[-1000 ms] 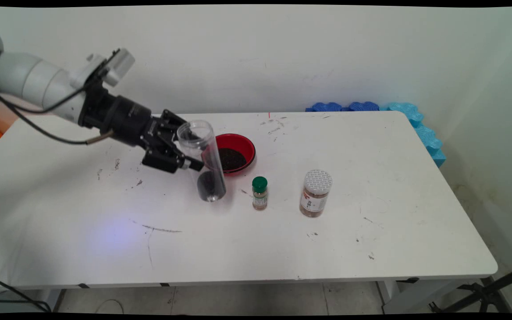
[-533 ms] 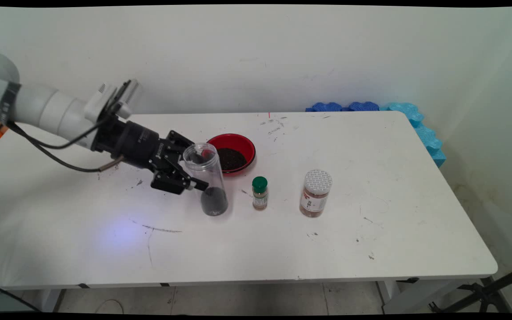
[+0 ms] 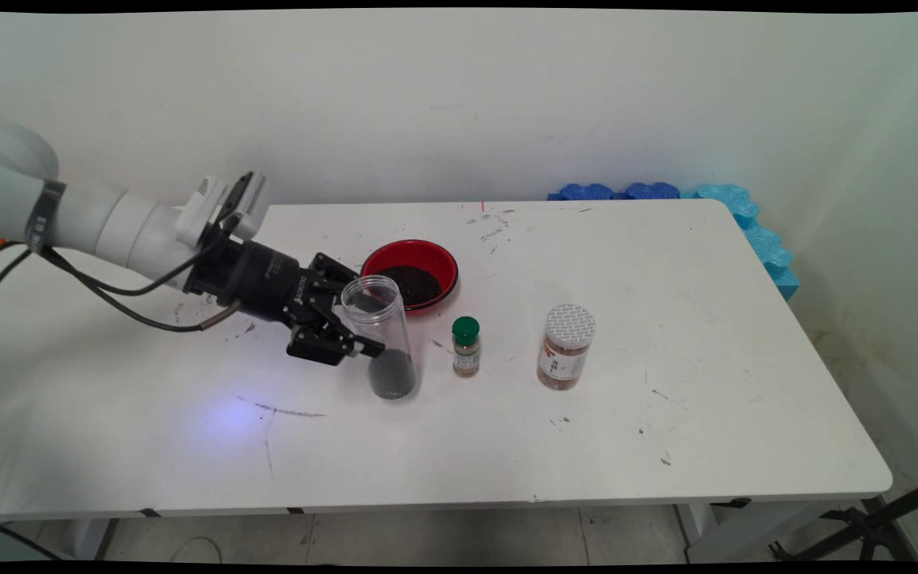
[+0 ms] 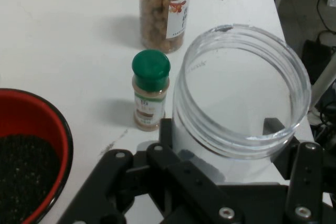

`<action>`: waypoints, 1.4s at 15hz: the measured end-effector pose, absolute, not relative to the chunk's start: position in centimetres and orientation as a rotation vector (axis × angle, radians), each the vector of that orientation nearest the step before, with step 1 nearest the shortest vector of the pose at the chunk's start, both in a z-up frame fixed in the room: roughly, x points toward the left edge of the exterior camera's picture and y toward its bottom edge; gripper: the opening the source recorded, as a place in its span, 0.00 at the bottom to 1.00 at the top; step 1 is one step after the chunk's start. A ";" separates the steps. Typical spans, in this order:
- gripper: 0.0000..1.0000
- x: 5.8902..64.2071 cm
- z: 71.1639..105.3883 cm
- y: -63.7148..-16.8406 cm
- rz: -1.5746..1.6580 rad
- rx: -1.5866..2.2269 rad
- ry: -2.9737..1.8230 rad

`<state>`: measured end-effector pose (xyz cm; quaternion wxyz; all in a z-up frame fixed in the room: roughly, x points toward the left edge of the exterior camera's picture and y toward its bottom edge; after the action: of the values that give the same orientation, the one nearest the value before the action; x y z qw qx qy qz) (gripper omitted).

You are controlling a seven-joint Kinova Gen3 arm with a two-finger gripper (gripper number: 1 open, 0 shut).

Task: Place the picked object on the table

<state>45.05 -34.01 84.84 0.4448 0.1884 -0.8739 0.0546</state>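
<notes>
Over the last second the arm has come down and toward the near side, carrying the clear jar [image 3: 379, 335] with it; the jar, which hung tilted in front of the red bowl [image 3: 415, 273], is now lower and closer to upright, its base at or just above the white table [image 3: 666, 414], and whether it touches I cannot tell. The gripper [image 3: 367, 339] comes in from the left and is clamped on the jar about halfway up its side, one finger crossing the front of the wall. From the hand camera the gripper [image 4: 220, 145] shows its black linkage on both sides of the jar [image 4: 241, 93], whose open mouth faces the lens. A dark granular filling sits in the jar's bottom part, and the upper part is clear. The red bowl, holding the same kind of dark grains, stands just behind the jar, toward the wall. To the jar's right, near but apart, stands a small spice bottle [image 3: 465, 347] with a green cap, upright. Farther right is a wider jar with a white lid [image 3: 565, 347], brown contents inside. Blue foam pieces [image 3: 746, 223] lie along the table's far right corner.
</notes>
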 end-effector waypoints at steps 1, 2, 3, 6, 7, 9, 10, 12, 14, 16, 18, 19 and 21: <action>0.00 44.9 84.6 -33.9 0.135 0.471 -2.165; 0.00 44.8 84.4 -33.9 0.135 0.475 -2.165; 0.00 44.7 84.1 -33.8 0.134 0.479 -2.166; 0.00 44.5 83.5 -33.8 0.134 0.495 -2.166; 0.00 44.4 83.4 -33.8 0.133 0.499 -2.166; 0.00 44.3 83.2 -33.8 0.132 0.506 -2.166; 0.00 44.3 83.0 -33.7 0.132 0.510 -2.166; 0.00 44.3 82.9 -33.7 0.132 0.516 -2.165; 0.00 44.3 82.7 -33.7 0.131 0.525 -2.162; 0.00 44.3 82.6 -33.7 0.130 0.534 -2.159; 0.00 44.3 82.5 -33.7 0.130 0.540 -2.158; 0.00 44.3 82.4 -33.7 0.129 0.543 -2.157; 0.00 44.3 82.4 -33.7 0.130 0.548 -2.155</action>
<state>44.33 -33.66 82.40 0.4413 0.2206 -0.8682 0.0524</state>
